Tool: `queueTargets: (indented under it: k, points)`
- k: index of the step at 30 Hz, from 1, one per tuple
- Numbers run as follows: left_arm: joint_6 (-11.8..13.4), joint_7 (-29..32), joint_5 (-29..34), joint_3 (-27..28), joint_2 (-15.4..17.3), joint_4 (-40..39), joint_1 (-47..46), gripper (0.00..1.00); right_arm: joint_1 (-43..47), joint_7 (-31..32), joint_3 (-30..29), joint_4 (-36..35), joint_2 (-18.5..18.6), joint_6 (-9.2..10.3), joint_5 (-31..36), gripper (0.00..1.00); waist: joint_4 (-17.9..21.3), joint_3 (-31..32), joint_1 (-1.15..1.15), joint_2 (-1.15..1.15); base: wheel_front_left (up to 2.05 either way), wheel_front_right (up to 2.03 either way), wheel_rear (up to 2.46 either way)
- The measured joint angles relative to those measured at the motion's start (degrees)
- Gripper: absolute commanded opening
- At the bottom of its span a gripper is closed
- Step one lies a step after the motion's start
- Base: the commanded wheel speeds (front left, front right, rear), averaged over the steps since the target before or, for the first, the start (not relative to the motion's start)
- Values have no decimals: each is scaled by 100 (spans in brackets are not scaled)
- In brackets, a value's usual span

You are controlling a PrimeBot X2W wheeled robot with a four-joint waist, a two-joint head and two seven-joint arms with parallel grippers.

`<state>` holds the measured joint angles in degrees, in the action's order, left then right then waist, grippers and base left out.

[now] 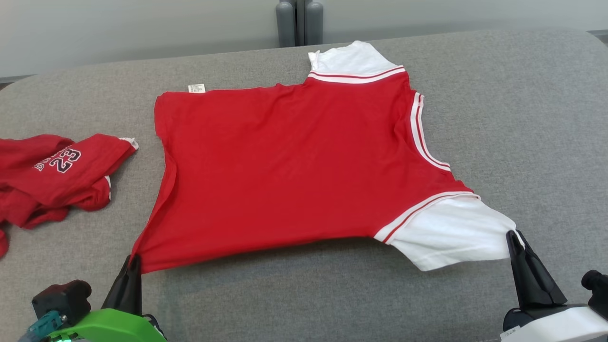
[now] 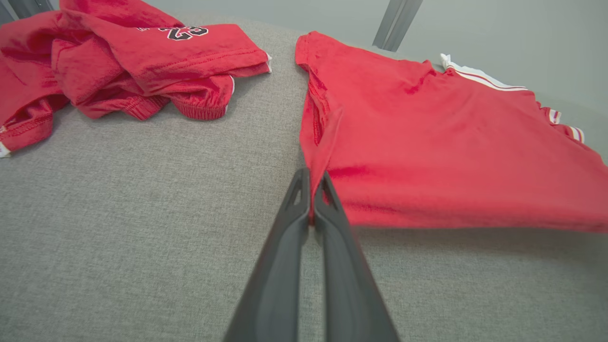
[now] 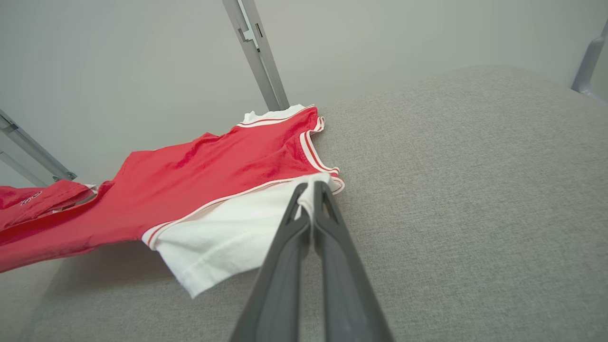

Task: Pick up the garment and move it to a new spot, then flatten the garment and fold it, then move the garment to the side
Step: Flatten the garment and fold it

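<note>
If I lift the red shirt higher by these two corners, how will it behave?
Probably floppy: the red shirt puckers at the left gripper and drapes from its lifted edge onto the surface. Likely light: tip pinches hold that edge up. The white sleeve, pinched by the right gripper, may stretch.

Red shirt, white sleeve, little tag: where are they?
red shirt (image 1: pixel 285 166): head view, middle of the red body.
white sleeve (image 1: pixel 451 235): head view, middle of the near sleeve.
tag (image 1: pixel 196 88): head view, label at the far hem corner.
</note>
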<state>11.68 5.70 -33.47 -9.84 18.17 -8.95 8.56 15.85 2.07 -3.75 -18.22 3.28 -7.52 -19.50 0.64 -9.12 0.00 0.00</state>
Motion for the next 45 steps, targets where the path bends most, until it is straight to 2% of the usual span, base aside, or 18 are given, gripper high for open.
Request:
queueTargets:
  k: [5,9,14,24,25,26,27,28,29,32,36,41,45]
  points:
    - [52,559,-166,-22,120,-243,-68,0,-76,201,-111,22,-23,0,15,0,-27,-86,0,0,0,0,0]
    - [29,1035,-348,-63,219,-131,-514,0,-480,297,-154,271,-27,1,42,0,-55,-258,0,0,0,0,0]
    - [-220,1744,-775,-187,243,352,-1199,0,-1210,355,-156,736,97,0,48,0,-95,-566,0,0,0,0,0]
    - [-569,2047,-995,-190,291,1359,-2519,0,-3010,224,198,2205,520,1,-54,0,-158,-1170,0,0,0,0,0]
    - [-601,2046,-994,-205,293,1452,-2633,22,-3172,126,252,2341,563,1,-64,0,-167,-1209,0,0,0,0,0]
    - [-650,2045,-994,-222,289,1524,-2733,38,-3343,36,290,2486,599,1,-93,0,-178,-1244,0,0,0,0,0]
    - [-690,2019,-994,-231,281,1564,-2801,75,-3463,-35,316,2603,627,1,-93,32,-187,-1266,0,0,0,0,0]
    - [-720,1927,-993,-226,256,1618,-2884,100,-3588,-149,355,2741,667,1,-93,51,-201,-1289,0,0,0,0,0]
    - [-740,1818,-951,-233,241,1670,-2961,100,-3681,-281,410,2852,702,1,-83,100,-219,-1304,0,0,0,0,0]
    - [-783,1238,-775,-189,180,1731,-3040,100,-3851,-744,545,3055,771,2,38,100,-260,-1324,0,0,0,0,0]
    - [-764,27,-233,-187,8,1690,-2998,100,-3858,-1351,610,3066,786,2,392,100,-269,-1295,0,0,0,0,0]
    - [-554,-1222,289,-213,-163,1591,-2574,100,-3495,-1586,598,2693,690,1,681,100,-246,-1169,0,0,0,0,0]
    - [-402,-1737,588,-302,-257,1458,-2114,100,-2931,-1629,541,2256,578,1,802,100,-217,-1013,0,0,0,0,0]
